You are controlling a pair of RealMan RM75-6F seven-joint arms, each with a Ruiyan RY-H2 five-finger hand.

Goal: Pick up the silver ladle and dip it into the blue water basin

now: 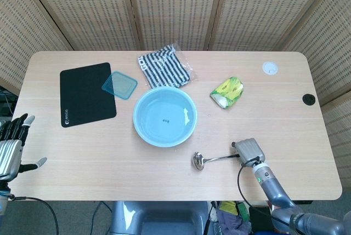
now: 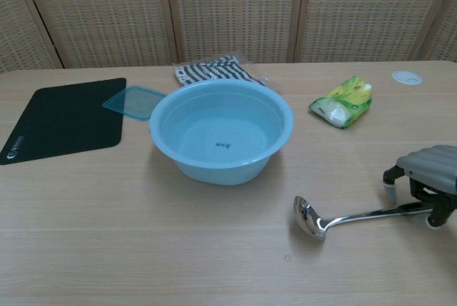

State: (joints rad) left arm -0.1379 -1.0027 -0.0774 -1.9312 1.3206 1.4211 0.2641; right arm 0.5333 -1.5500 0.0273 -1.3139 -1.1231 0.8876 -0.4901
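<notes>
Grasping comes first: the silver metal ladle (image 2: 343,217) lies flat near the tabletop's front edge, right hand (image 2: 427,177) cupped over its handle end, seemingly not yet clenched. Next: close, lift, carry to the round blue water basin (image 2: 221,135).

The grey right hand (image 2: 428,177) is cut off by the right edge in the chest view, and it covers the far end of the shiny silver ladle (image 2: 357,216), so it is hard to tell if the fingers really grip the handle. The left hand (image 1: 12,146) is cut by the left edge in the head view. The striped black and white cloth (image 2: 214,70) is partly hidden behind the round blue water basin (image 2: 221,110). The small dark mark on the basin's bottom is too tiny to read.
</notes>
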